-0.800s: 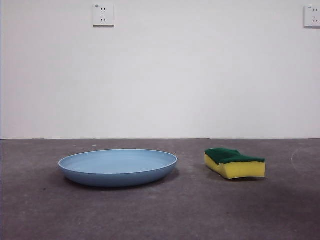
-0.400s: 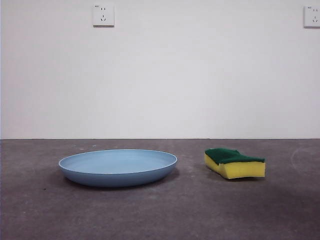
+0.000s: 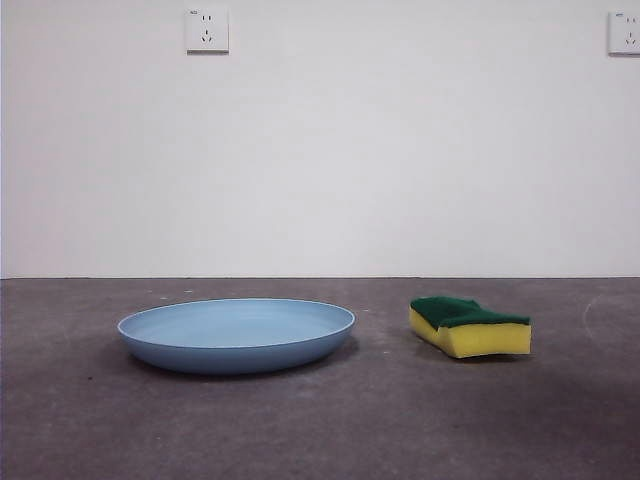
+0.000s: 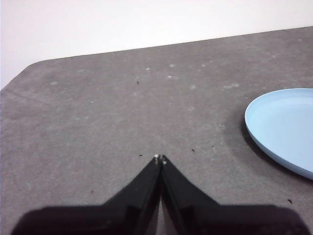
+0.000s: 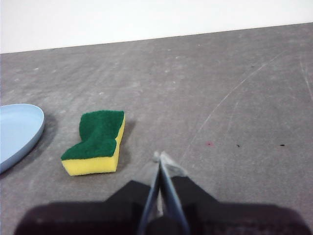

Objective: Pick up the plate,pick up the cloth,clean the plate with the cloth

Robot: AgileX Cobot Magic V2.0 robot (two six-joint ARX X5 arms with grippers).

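The light-blue plate (image 3: 236,334) lies flat on the grey table, left of centre in the front view. Its edge shows in the left wrist view (image 4: 286,127) and the right wrist view (image 5: 17,131). The cloth, a yellow sponge with a green top (image 3: 468,325), lies to the right of the plate, apart from it; it also shows in the right wrist view (image 5: 96,142). My left gripper (image 4: 160,158) is shut and empty, above bare table beside the plate. My right gripper (image 5: 160,157) is shut and empty, beside the sponge. Neither arm shows in the front view.
The grey table (image 3: 330,430) ends at a white wall with two sockets (image 3: 207,29). The table's rounded corner (image 4: 29,68) shows in the left wrist view.
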